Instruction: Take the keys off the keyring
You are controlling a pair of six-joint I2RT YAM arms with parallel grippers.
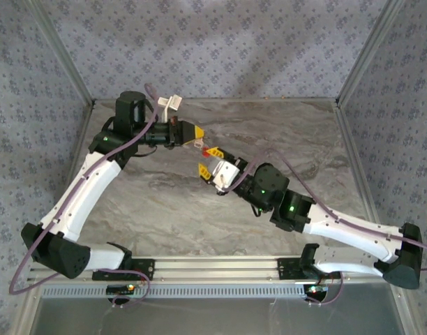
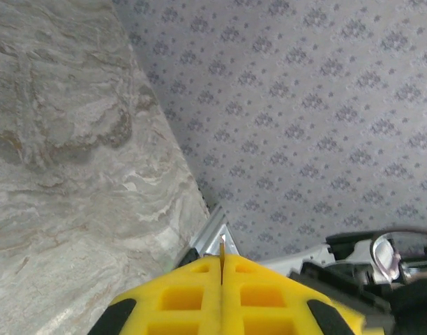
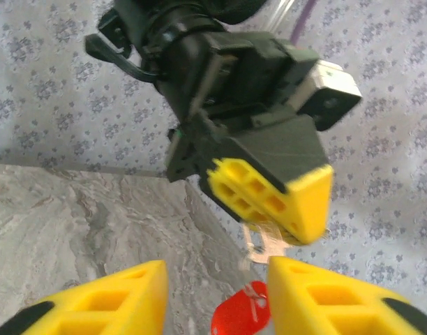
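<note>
Keyring (image 1: 213,151) shows from the top camera as a red speck over the middle of the counter (image 1: 290,139). It sits between my left end effector (image 1: 194,132) and my right end effector (image 1: 208,160), which nearly meet there.

From my left wrist, the left end effector (image 2: 222,269) has its yellow fingers pressed together, with a thin sliver of metal (image 2: 222,246) pinched in the seam. The marbled counter (image 2: 74,160) and a patterned wall (image 2: 325,105) lie beyond.

From my right wrist, the right end effector (image 3: 217,272) stands partly open and grips nothing. The keyring's red tag (image 3: 240,315) sits low in the gap between its fingers; I cannot tell whether it touches either one. Its silvery metal bit (image 3: 264,244) runs up into the closed tips of the left end effector (image 3: 273,199), just above.
</note>
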